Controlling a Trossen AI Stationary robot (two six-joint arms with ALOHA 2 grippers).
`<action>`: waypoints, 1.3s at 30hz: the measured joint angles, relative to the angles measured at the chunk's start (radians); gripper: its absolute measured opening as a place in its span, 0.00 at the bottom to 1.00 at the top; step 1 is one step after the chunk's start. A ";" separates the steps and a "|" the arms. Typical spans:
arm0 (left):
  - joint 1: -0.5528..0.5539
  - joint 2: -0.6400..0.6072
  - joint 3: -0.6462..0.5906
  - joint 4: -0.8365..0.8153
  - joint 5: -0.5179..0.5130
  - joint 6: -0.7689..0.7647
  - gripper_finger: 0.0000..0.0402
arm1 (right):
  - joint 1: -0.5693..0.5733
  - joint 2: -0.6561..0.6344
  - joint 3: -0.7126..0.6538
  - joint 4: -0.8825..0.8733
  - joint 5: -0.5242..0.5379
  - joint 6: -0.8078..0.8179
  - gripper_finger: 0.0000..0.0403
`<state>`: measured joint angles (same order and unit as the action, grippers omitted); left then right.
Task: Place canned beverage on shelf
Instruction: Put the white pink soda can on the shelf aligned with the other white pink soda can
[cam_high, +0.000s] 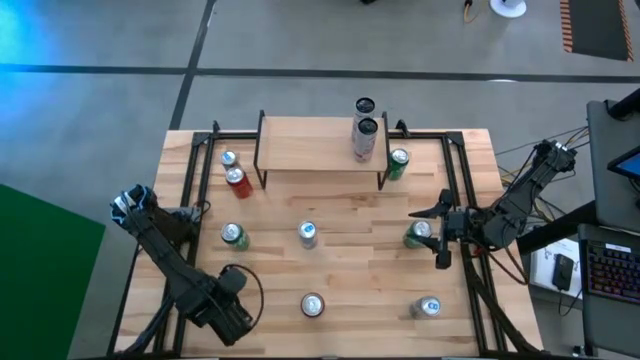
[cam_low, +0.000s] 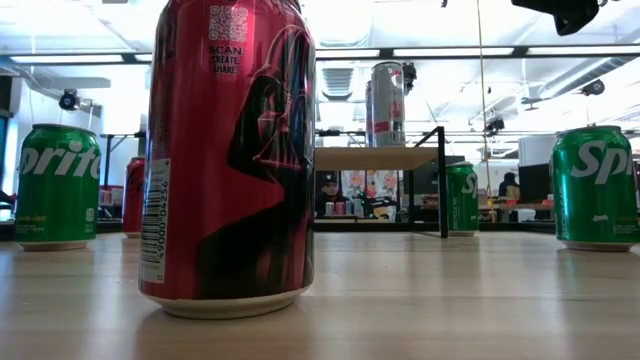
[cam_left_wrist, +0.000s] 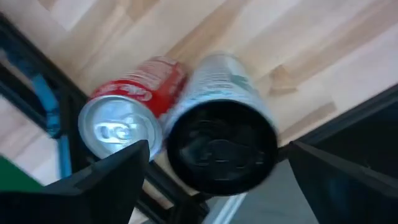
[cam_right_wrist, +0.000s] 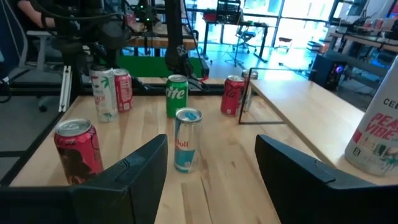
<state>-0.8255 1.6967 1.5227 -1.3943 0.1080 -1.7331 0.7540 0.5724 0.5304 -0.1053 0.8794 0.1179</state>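
right now, left gripper: over the table's left edge, looking down on two cans
left jaws: spread wide, one finger on each side of the tall can, neither seen touching it
tall can: white and green with a dark top, upright on the table, not on the shelf
red can: upright, touching the tall can, beside the black frame rail
shelf: at the table's far side, light wood top on thin black legs
cans on shelf: two tall ones, close together at its right end
right gripper: raised at the table's right side, pointing across toward the left
right jaws: apart, nothing between them
green can: just beside the right fingertips in the high view
blue and silver can: mid table, ahead of the right gripper, well apart from it
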 joint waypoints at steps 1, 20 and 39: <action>-0.003 0.001 0.000 0.012 -0.001 -0.008 0.91 | 0.000 0.000 0.000 0.009 0.000 -0.006 0.58; -0.012 -0.002 -0.121 0.171 -0.030 0.018 0.60 | 0.000 0.000 0.000 0.014 -0.023 0.002 0.58; 0.079 0.013 -0.093 0.091 -0.196 0.179 0.61 | 0.000 0.026 0.000 0.014 -0.025 -0.025 0.58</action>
<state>-0.7464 1.7096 1.4292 -1.3034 -0.0883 -1.5546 0.7540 0.5983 0.5304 -0.0914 0.8539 0.0933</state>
